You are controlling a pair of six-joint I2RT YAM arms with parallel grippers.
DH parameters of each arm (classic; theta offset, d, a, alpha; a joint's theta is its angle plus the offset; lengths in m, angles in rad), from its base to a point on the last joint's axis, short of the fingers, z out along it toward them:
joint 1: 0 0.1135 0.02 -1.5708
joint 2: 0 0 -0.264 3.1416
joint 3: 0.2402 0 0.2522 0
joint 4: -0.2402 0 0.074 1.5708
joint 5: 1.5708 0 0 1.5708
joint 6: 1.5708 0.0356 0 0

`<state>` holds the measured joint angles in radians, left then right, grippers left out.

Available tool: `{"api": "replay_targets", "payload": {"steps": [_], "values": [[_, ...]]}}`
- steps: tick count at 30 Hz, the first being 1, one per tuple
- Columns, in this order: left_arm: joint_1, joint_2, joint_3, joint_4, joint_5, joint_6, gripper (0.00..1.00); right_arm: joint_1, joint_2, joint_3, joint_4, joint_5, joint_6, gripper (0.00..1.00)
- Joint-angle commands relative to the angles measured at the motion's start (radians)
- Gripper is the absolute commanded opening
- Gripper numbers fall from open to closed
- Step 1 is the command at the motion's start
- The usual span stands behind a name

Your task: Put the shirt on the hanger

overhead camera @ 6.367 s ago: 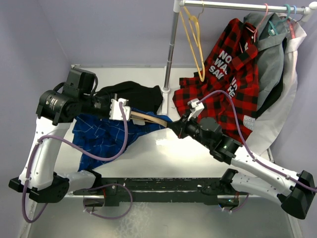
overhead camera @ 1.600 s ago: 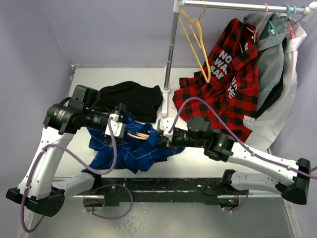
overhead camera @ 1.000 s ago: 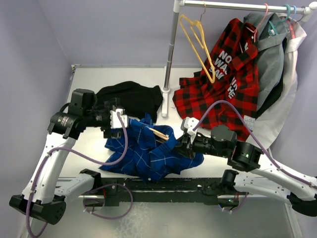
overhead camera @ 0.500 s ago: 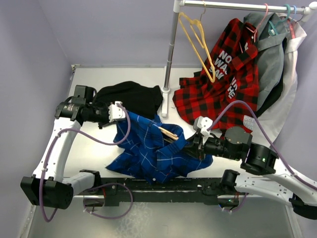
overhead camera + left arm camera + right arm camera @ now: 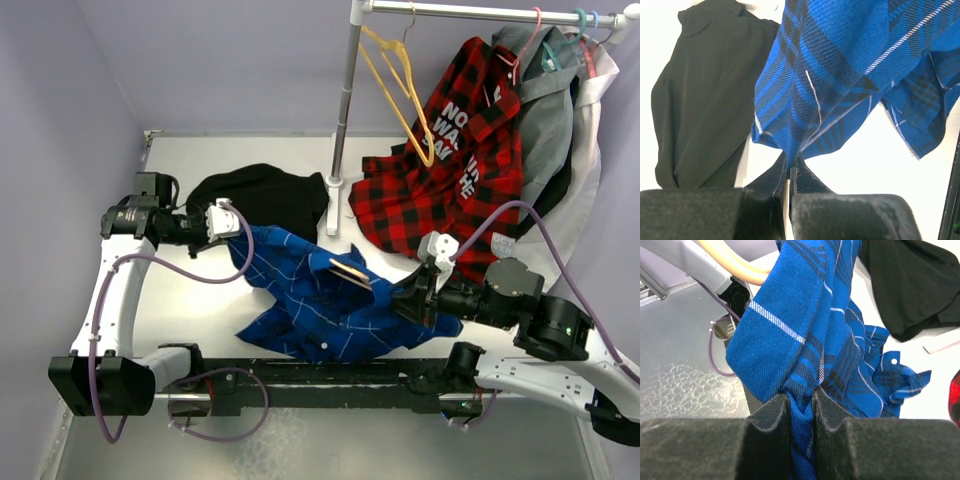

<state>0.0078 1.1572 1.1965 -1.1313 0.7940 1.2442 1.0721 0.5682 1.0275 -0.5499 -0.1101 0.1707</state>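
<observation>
**Two robot arms hold a blue shirt up between them over a worktop**

From above: the bright blue checked shirt (image 5: 320,300) hangs stretched between the two arms above the white worktop (image 5: 190,300), with its lower folds drooping near the front edge. The left end effector (image 5: 243,231) holds the shirt's upper left edge. The right end effector (image 5: 408,297) holds its right side. A short piece of the pale tan hanger (image 5: 350,271) shows in the middle of the cloth. A black garment (image 5: 265,195) lies on the worktop behind the shirt. A red plaid shirt (image 5: 450,160) hangs at the right.

Left wrist camera: the left end effector (image 5: 790,172) is closed tight on a fold of the shirt (image 5: 840,65). The black garment (image 5: 695,100) lies to the left.

Right wrist camera: the right end effector (image 5: 801,407) is clamped on a bunched fold of the shirt (image 5: 790,315). A pale tan bar of the hanger (image 5: 735,265) runs under the cloth at upper left.
</observation>
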Motion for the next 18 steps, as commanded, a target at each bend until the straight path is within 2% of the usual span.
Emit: {"api": "replay_targets", "payload": {"steps": [1,3,4,6,7,10,13,16,18], "values": [[0.027,0.013,0.012,0.002,0.046,0.031,0.00,-0.002,-0.036,0.080,0.003,0.055,0.038,0.00],[0.027,0.002,0.017,0.010,0.067,0.007,0.00,-0.003,-0.032,0.087,-0.031,0.062,0.056,0.00],[0.027,-0.004,0.021,0.024,0.072,-0.022,0.23,-0.003,-0.031,0.088,-0.029,0.076,0.067,0.00],[0.028,-0.012,0.049,0.001,0.096,-0.043,0.93,-0.003,-0.033,0.094,-0.028,0.098,0.105,0.00],[0.028,-0.017,0.068,-0.030,0.123,-0.046,1.00,-0.001,-0.035,0.095,-0.030,0.111,0.129,0.00],[0.027,-0.060,0.142,-0.095,0.235,-0.089,1.00,-0.002,-0.051,0.096,-0.053,0.219,0.236,0.00],[0.027,-0.149,0.166,0.061,0.274,-0.364,0.99,-0.004,-0.066,0.104,-0.088,0.343,0.353,0.00],[0.027,-0.252,0.173,0.272,0.202,-0.686,1.00,-0.003,-0.092,0.088,-0.149,0.455,0.497,0.00],[0.027,-0.256,0.223,0.274,0.146,-0.780,1.00,-0.003,-0.121,0.042,-0.168,0.483,0.602,0.00]]}}
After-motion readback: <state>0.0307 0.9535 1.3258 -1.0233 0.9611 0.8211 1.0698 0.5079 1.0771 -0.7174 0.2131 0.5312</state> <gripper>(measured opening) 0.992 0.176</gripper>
